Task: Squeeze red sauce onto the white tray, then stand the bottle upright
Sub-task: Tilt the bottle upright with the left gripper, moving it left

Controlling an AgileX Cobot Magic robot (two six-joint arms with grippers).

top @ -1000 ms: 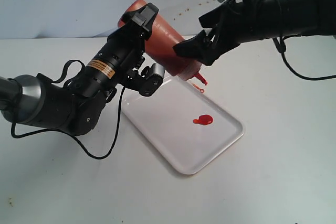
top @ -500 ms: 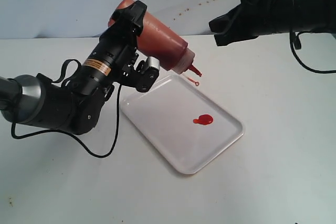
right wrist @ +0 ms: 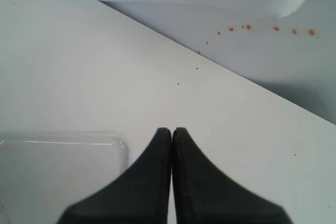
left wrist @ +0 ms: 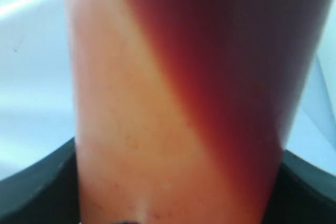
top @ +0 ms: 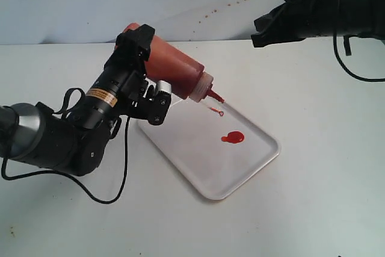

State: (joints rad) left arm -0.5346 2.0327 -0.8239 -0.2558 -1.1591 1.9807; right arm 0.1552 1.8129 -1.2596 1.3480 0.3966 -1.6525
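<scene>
My left gripper (top: 144, 64) is shut on the bottle (top: 174, 71), which lies tilted with its nozzle (top: 215, 95) pointing down over the far corner of the white tray (top: 180, 142). The small cap (top: 220, 112) dangles under the nozzle. In the left wrist view the bottle's orange-red wall (left wrist: 184, 103) fills the picture and the fingers barely show. A blob of red sauce (top: 233, 138) lies on the tray. My right gripper (top: 257, 35) is shut and empty, high at the back right; the right wrist view shows its fingertips (right wrist: 172, 130) touching, above the table beside the tray's corner (right wrist: 113, 145).
The white table (top: 313, 197) surrounds the tray. A pale backdrop (right wrist: 210, 3) with several small red specks (right wrist: 249, 27) rises behind it. A black cable (top: 123, 167) from the left arm loops over the table at the front left.
The left gripper has lowered the bottle and moved it leftward, its nozzle now close over the tray. The right gripper has shut and drawn back up to the right.
</scene>
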